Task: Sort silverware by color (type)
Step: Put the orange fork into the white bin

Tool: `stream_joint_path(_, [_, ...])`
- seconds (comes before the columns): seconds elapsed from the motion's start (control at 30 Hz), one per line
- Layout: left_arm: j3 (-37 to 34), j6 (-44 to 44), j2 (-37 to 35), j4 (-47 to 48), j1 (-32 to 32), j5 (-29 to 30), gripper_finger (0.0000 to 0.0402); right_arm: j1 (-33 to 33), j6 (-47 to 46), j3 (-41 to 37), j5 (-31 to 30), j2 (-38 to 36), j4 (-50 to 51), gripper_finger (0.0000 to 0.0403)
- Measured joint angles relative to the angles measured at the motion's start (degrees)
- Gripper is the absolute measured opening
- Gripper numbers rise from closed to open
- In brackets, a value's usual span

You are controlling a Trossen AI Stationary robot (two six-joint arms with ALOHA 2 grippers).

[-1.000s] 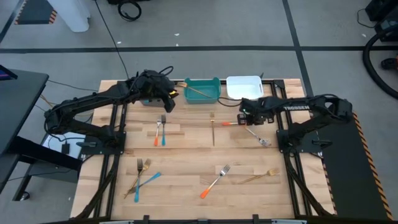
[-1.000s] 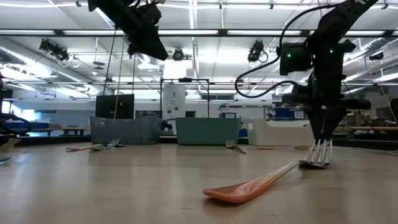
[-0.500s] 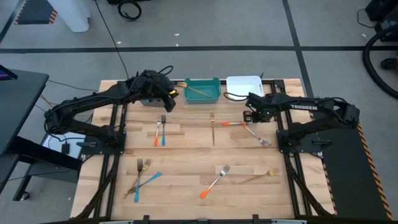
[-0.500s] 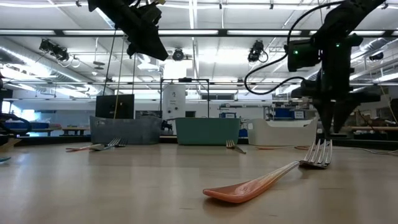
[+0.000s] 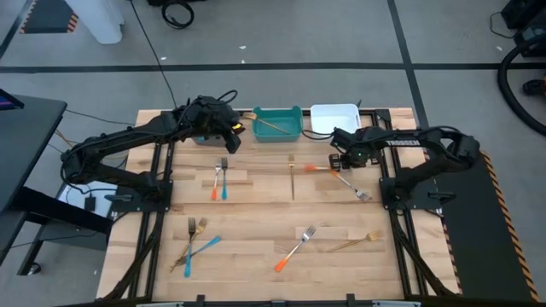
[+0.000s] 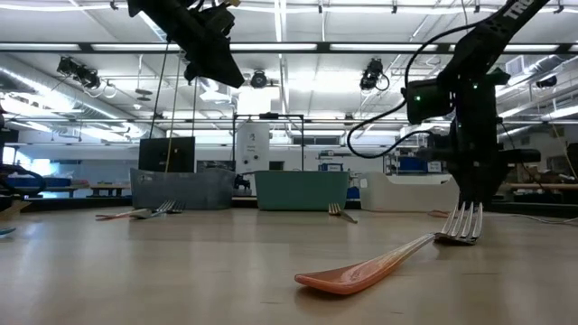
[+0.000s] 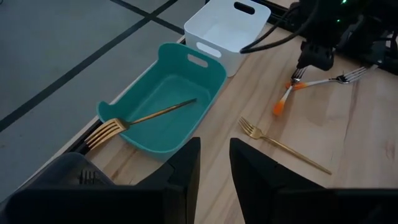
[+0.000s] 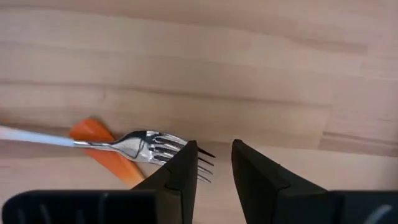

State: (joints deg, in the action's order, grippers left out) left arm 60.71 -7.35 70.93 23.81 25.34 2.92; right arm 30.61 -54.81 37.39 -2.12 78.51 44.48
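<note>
While your right end effector (image 5: 344, 159) shifts back over the orange fork, nothing is pinched yet.

Over the last second it has only shifted a little sideways, hanging just above the orange-handled fork (image 5: 322, 169), where that fork crosses a silver-headed utensil (image 5: 354, 188). Its fingers (image 8: 180, 168) are spread a little and empty, with the tines (image 8: 155, 148) just ahead of them in the right wrist view. That reads as re-aiming, so expect a descent next; the crossed pieces could drag each other. Your left end effector (image 5: 229, 136) has stayed put near the teal bin (image 5: 277, 124), its fingers slightly apart and holding nothing. One gold fork (image 7: 144, 118) lies in the teal bin and one fork in the grey bin; another gold fork (image 5: 292, 175) and the rest wait on the tabletop (image 5: 256, 230).
</note>
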Motion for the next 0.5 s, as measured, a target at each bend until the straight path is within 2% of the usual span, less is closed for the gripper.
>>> stream_joint_path(0.5, [0.0, 0.0, -0.02, -0.02, 0.0, 0.0, 0.0096, -0.07, 0.96, -0.04, 7.76, -0.56, -2.3, 0.0106])
